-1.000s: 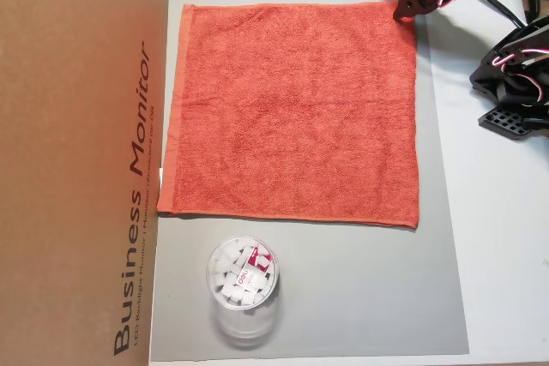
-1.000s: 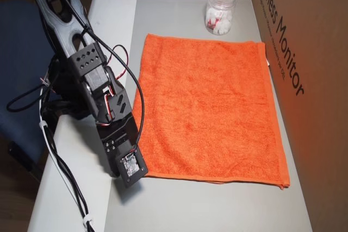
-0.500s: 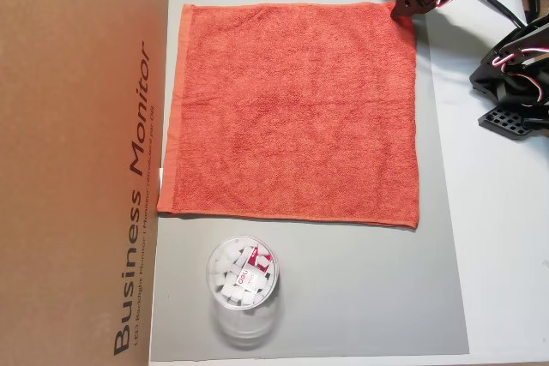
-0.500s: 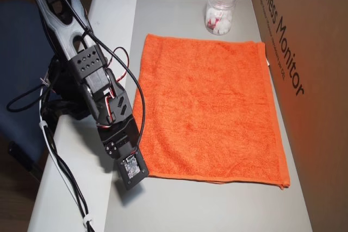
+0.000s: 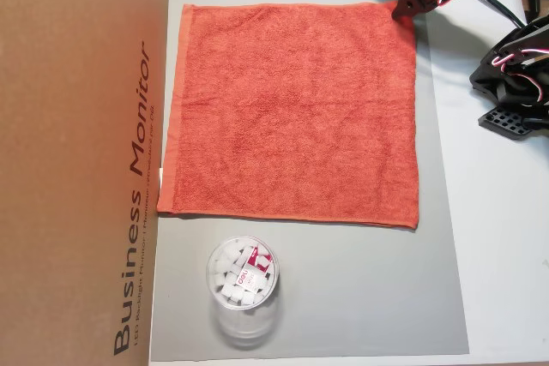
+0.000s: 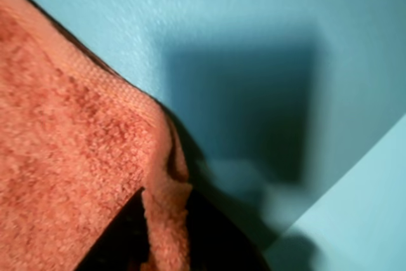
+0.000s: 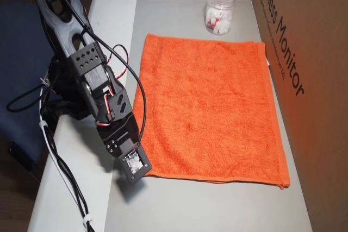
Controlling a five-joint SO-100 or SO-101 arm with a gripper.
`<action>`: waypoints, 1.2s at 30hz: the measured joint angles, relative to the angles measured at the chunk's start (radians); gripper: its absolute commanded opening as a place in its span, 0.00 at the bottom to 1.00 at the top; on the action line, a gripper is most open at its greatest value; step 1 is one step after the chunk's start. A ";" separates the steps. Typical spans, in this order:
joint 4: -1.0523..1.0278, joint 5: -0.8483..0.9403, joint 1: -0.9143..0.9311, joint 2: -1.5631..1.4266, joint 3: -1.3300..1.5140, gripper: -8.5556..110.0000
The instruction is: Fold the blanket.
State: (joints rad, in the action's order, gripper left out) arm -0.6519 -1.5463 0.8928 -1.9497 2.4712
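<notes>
In the wrist view the black gripper [image 6: 166, 236] pinches a corner of the orange-red terry blanket [image 6: 70, 176], which lies flat on the grey mat [image 5: 343, 289] beside a brown cardboard box [image 5: 77, 160], with a clear plastic jar [image 5: 243, 285] off its adjacent edge.

Pale counter [image 5: 502, 237] with a big grey mat [image 5: 360, 297] spread flat on top, seen in both overhead views. On the mat, an orange-red blanket [image 5: 296, 113] lying open and flat, with one corner bunched up between dark jaws in the wrist view, and a clear jar [image 5: 242, 285] full of small white bits standing near the blanket's edge, not touching it. Along one side, a brown cardboard box [image 5: 81, 160] printed "Business Monitor", and on the bare pale part beside the mat, the black arm's base [image 5: 515, 83] with its wires.
</notes>
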 measured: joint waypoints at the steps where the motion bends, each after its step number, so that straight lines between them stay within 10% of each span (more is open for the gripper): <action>1: 0.000 0.000 -0.005 -0.017 0.000 0.07; 36: -0.002 -0.403 -0.310 -0.353 -0.233 0.07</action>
State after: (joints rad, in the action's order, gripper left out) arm -0.6535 -1.9497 0.5829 -2.3025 2.2381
